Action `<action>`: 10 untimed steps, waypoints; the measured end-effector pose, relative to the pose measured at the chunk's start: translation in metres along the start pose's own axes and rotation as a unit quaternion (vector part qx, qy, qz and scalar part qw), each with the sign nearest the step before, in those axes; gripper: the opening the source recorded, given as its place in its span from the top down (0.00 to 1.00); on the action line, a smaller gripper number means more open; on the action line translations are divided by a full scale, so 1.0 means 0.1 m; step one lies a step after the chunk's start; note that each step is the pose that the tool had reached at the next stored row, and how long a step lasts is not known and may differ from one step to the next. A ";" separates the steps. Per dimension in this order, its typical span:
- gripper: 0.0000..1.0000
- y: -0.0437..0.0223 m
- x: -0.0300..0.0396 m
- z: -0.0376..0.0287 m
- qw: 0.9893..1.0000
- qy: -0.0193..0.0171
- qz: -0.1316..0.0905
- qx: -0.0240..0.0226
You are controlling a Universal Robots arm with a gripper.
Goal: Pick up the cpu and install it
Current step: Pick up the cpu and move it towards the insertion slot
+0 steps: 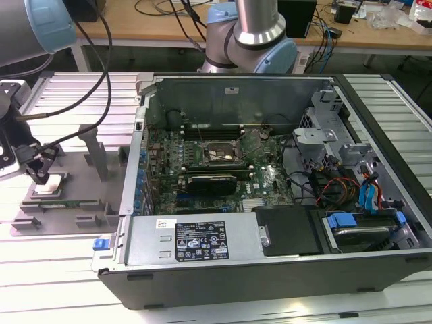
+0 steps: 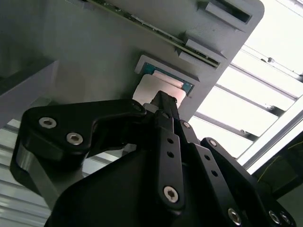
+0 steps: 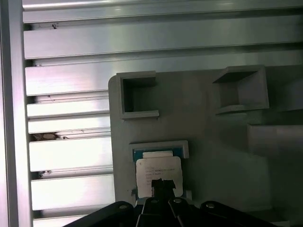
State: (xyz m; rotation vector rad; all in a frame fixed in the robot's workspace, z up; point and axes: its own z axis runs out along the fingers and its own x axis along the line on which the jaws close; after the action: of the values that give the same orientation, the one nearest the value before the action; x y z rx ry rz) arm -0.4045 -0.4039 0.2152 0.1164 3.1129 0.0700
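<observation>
— Where's the cpu (image 1: 52,186) right now?

— Over on the grey tray (image 1: 84,202), at the exterior view's left, well apart from the open case (image 1: 270,277). It lies flat in a shallow recess near one edge of the tray, pale metal plate facing up.

— And the gripper (image 1: 39,172)?

— Right over it. In both wrist views the black fingers (image 2: 165,142) run down to a single narrow tip, pressed together with no gap I can make out. The tip sits over the middle of the plate rather than around its edges, so the chip isn't pinched by its sides.

— Is it touching?

— Can't tell from where I stand. It's very close, at least.

— What's around the tray?

— It rests on the ribbed aluminium table (image 1: 61,263), just beside the case's side wall. It has a few more square pockets (image 3: 137,97) moulded into it. Black cables (image 1: 101,88) hang from the arm (image 1: 34,27) down toward the gripper.

— And the socket?

— The socket (image 1: 217,154) is a dark square frame in the middle of the green board (image 1: 266,182), inside the case, near its back wall.
</observation>
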 end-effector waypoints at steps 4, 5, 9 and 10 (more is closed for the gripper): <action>0.77 0.000 0.000 0.001 1.000 0.000 0.000 0.000; 0.77 0.000 0.000 0.001 1.000 0.000 0.000 0.000; 0.40 0.000 0.000 0.002 1.000 0.000 0.000 0.000; 0.40 0.000 0.000 0.015 1.000 0.000 0.000 0.000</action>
State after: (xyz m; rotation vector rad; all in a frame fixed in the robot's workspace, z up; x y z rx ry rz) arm -0.4045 -0.4039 0.2137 0.1163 3.1124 0.0705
